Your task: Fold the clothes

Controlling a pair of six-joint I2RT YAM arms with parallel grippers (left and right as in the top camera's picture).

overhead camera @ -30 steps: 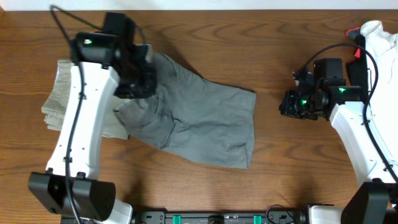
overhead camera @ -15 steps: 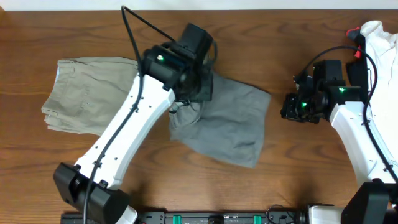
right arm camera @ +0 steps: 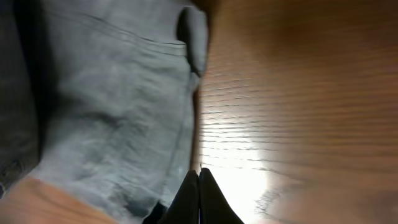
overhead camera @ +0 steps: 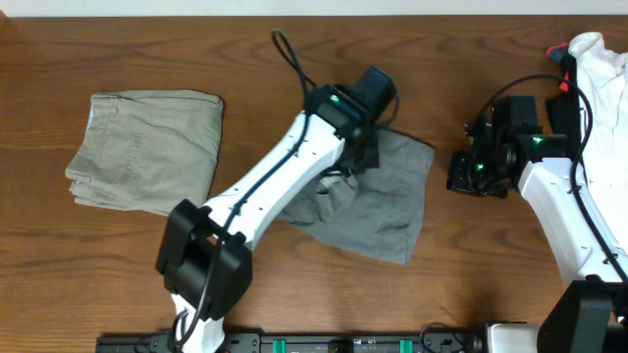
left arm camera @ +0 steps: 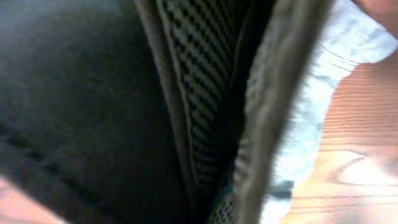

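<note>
The grey shorts [overhead camera: 378, 201] lie bunched at the table's middle, their left part pulled over to the right. My left gripper [overhead camera: 365, 147] sits at their upper edge, shut on the cloth. In the left wrist view dark grey fabric [left arm camera: 74, 93] and a woven seam fill the picture and hide the fingers. My right gripper [overhead camera: 458, 175] hovers just right of the shorts, shut with nothing in it. In the right wrist view its closed tip [right arm camera: 199, 177] stands at the edge of the shorts [right arm camera: 106, 106], over bare wood.
A folded beige pair of shorts [overhead camera: 145, 152] lies at the far left. A white garment with a red bit [overhead camera: 601, 59] sits at the back right corner behind the right arm. The left arm stretches diagonally across the table's middle.
My left arm has swept to the right with the shorts' left part in its grip, dragging the grey cloth off the beige pair and doubling it over. The right arm has hardly moved.
</note>
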